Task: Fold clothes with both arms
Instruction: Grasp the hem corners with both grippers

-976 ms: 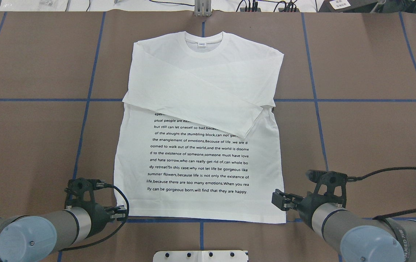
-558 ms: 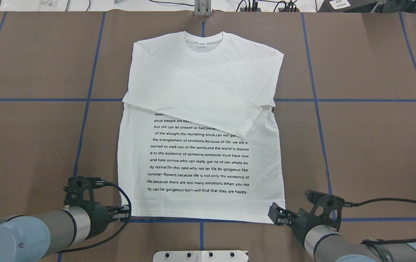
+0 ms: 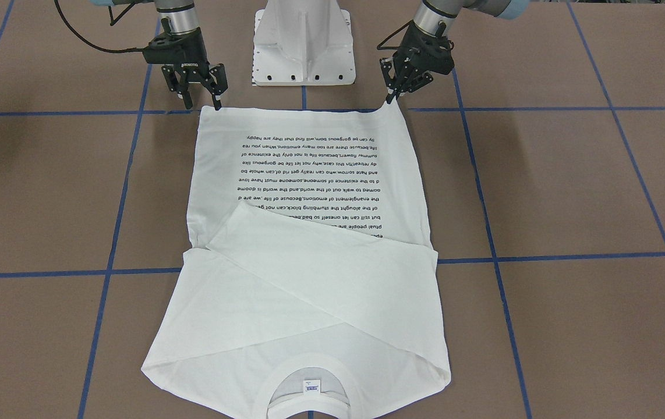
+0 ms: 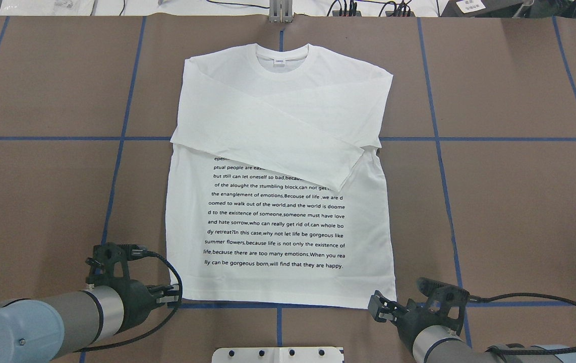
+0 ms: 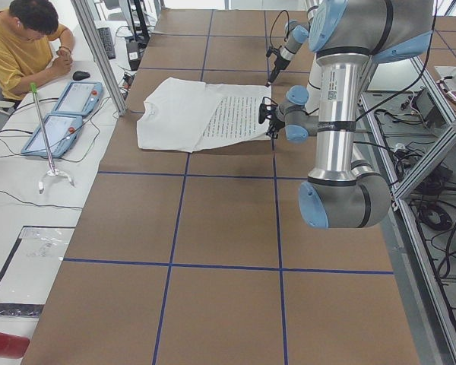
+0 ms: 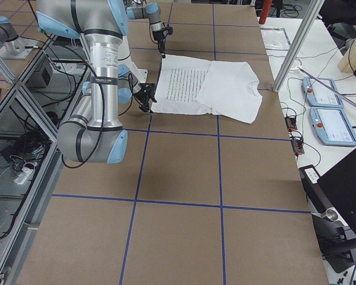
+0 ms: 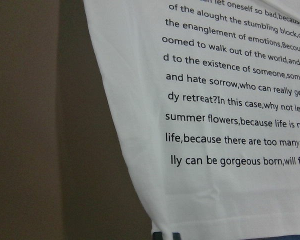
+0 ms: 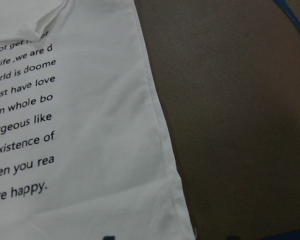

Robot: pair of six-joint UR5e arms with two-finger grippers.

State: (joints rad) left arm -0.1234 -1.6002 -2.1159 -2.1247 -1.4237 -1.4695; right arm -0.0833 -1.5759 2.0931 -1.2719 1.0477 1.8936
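Observation:
The white long-sleeved T-shirt [image 4: 278, 116] lies flat on the brown table, text side up, collar far from me. Both sleeves are folded across the chest. It also shows in the front view [image 3: 309, 279]. My left gripper [image 4: 169, 295] is at the hem's left corner. In the left wrist view its fingertips [image 7: 158, 235] stand close together at the hem edge, shut on the shirt [image 7: 215, 165]. My right gripper [image 4: 376, 306] is open at the hem's right corner. In the front view [image 3: 200, 100] its fingers stand apart just above the cloth.
The white pedestal base [image 3: 303, 46] stands between the arms, just behind the hem. Blue tape lines [image 4: 278, 322] cross the brown table cover. An operator [image 5: 30, 46] sits at a side table with blue control pendants [image 5: 68, 106] beyond the shirt's collar end.
My right gripper has moved back toward the base and down to the hem's right corner. The shirt's lower left edge has shifted slightly inward at my left gripper.

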